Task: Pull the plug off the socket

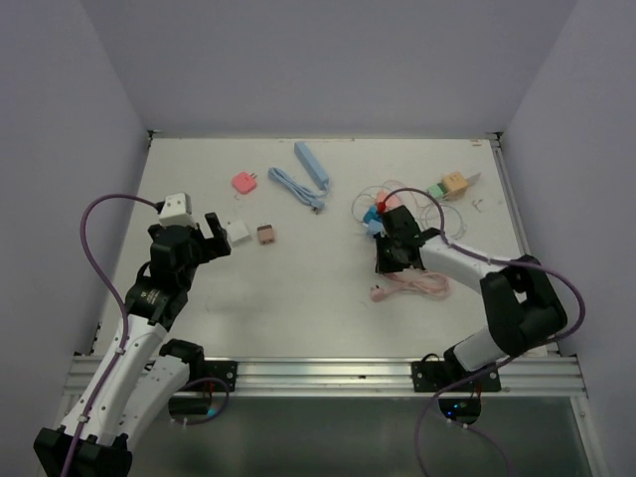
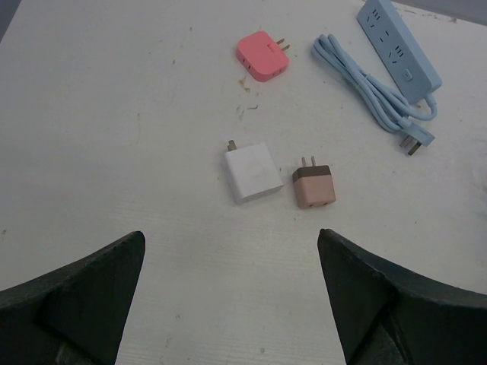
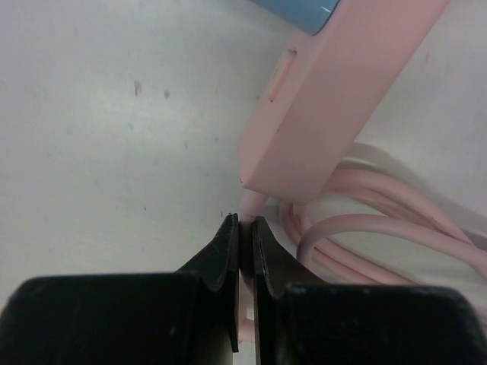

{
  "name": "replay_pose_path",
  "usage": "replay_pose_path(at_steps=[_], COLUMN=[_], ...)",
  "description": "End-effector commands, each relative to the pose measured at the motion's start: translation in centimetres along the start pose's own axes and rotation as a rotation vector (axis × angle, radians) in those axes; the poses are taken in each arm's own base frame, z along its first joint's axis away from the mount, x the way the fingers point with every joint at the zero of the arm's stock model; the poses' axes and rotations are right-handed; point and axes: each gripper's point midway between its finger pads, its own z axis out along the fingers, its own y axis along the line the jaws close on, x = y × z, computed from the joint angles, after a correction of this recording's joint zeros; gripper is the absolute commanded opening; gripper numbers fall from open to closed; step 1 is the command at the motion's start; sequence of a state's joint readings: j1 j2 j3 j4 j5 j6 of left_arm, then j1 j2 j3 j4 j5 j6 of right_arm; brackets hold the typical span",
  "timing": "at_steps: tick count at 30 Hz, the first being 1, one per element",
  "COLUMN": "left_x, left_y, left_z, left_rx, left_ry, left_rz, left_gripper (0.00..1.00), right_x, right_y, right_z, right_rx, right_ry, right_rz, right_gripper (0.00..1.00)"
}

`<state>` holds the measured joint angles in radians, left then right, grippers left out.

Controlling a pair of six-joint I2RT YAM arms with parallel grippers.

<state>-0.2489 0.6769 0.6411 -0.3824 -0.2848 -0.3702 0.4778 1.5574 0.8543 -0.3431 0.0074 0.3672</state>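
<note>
One grip in place: our right gripper [image 3: 245,222] has its fingers [image 3: 221,255] pressed together on the pink cord [image 3: 365,228], pinching it just where it leaves the strip's near end.
Socket: the pink power strip [image 3: 342,91] lies on the table [image 3: 114,114] straight ahead of the fingertips, with the rest of its cord coiled to the right.
Plug: the blue plug [image 3: 300,9] shows at the strip's far end, touching its top face; we judge it to be seated.
Done: as far as we can see, only this hold on the cord side, which we read as bracing the strip.
Left to do: the pull itself; nothing grips the plug, and no gap shows between plug and strip.
Right arm: seen from above, the right arm [image 1: 467,263] reaches in from the right, forearm low, wrist turned down over the tangle of cords.
Left gripper: our left gripper [image 2: 230,236] is spread wide and holds nothing, hovering just short of a white adapter [image 2: 251,172] and a brown adapter [image 2: 313,187] lying side by side.
Left arm: the left arm [image 1: 149,298] stands raised on the left side, well apart from the strip; we judge it must cross over to take the plug.
Farther out: a pink adapter [image 2: 262,55] and a blue power strip [image 2: 399,49] lie beyond, untouched.
</note>
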Motion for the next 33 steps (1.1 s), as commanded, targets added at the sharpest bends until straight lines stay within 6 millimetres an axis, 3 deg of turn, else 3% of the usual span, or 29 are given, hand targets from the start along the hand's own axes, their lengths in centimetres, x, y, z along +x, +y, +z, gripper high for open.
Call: replay_pose_path(at_steps=[1,2,5,6,9,10,14,18,23,28,33], left_x=[-0.1,-0.2,-0.2,-0.2,0.0,-0.1,0.3,0.5,0.5,0.6,0.7], left_y=[-0.1,-0.2,-0.2,-0.3,-0.5,-0.6,-0.6,-0.6,-0.5,-0.5,-1.0], left_z=[0.2,0.1,0.1,0.1,0.2,0.3,0.4,0.4,0.4,0.4,0.6], left_rx=[0.015,0.018,0.022,0.025,0.037,0.040,0.038,0.042,0.037,0.038,0.062], left_ry=[-0.013,-0.016,-0.017,-0.016,-0.011,-0.010,0.004,0.008,0.008,0.010,0.021], left_rz=[0.021,0.020,0.021,0.020,0.022,0.023,0.027,0.026,0.028,0.027,0.028], left_gripper=[1.00,1.00,1.00,1.00,1.00,1.00,0.99,1.00,0.99,0.99,1.00], right_x=[5.4,6.3,8.6,8.9,8.2,6.9,3.6,1.6,-0.2,0.4,1.5], right_y=[-0.3,-0.7,-1.5,-1.4,-1.3,-1.9,-3.5,-4.3,-2.9,-2.9,-3.4], right_z=[-2.5,-3.0,-4.9,-5.4,-7.2,-7.7,-9.5,-8.7,-6.8,-4.5,-3.2], right_rx=[-0.010,-0.003,-0.010,-0.023,-0.044,-0.004,0.089,0.178,0.144,0.156,0.172], right_ry=[0.073,0.077,0.061,0.052,-0.019,-0.075,-0.231,-0.259,-0.266,-0.227,-0.210], right_rz=[0.086,0.097,0.134,0.142,0.176,0.191,0.232,0.288,0.341,0.356,0.323], right_gripper=[0.05,0.07,0.28,0.41,0.64,0.69,0.82,0.83,0.78,0.72,0.54])
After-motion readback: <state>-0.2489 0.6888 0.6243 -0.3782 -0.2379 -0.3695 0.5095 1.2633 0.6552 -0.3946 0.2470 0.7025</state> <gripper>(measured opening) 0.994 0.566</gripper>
